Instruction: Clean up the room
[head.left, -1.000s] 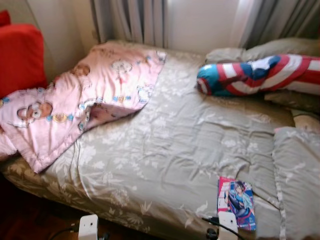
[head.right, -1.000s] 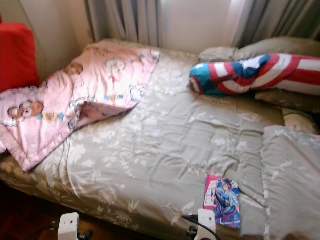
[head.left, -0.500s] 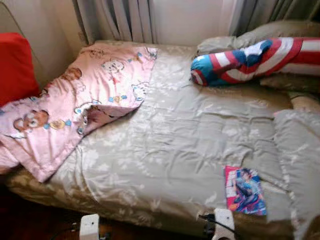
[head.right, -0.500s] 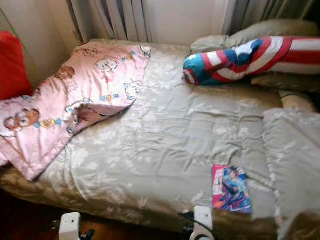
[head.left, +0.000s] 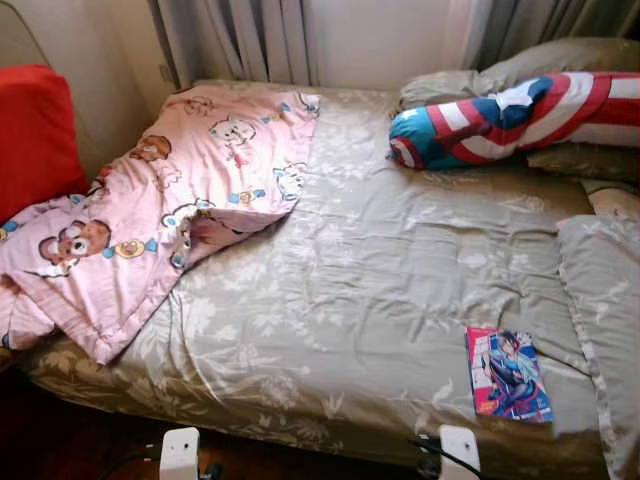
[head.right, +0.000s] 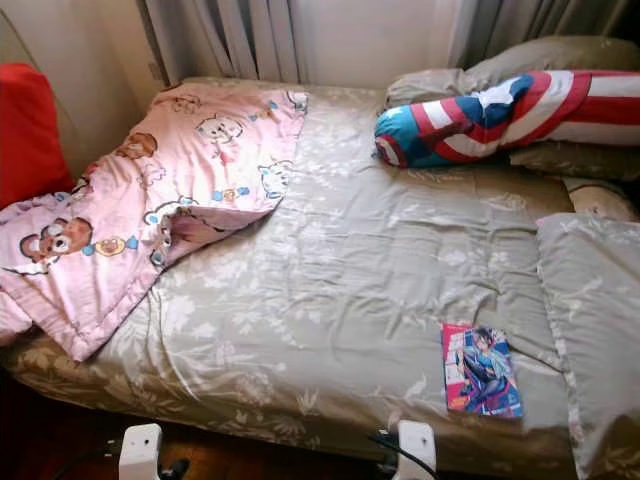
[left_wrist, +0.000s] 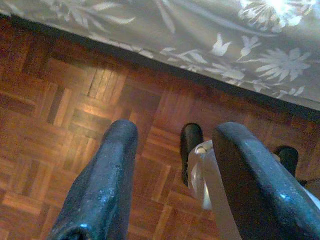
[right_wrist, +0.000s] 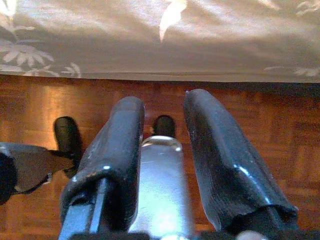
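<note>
Both arms hung low at the near edge of the bed (head.left: 360, 300). The left gripper (left_wrist: 172, 145) pointed down at the parquet floor (left_wrist: 60, 110) with its two black fingers spread apart and nothing between them, the hem of the grey floral bedspread (left_wrist: 210, 30) just beyond the tips. The right gripper (right_wrist: 164, 117) hung the same way, its fingers parted more narrowly and also empty, over the same wood floor beside the drooping bedspread edge. Up on the bed, ahead of the right gripper and slightly to its right, a comic book (head.left: 508, 374) lay flat on the cover near the front edge. Further off, ahead of the left gripper, a pink bear-print blanket (head.left: 160, 210) was crumpled over the bed's left side, one corner folded back. A red, white and blue bolster pillow (head.left: 510, 118) lay far beyond the right gripper at the head end, against grey pillows (head.left: 560, 70). A red cushion (head.left: 35, 130) stood at the far left.
</note>
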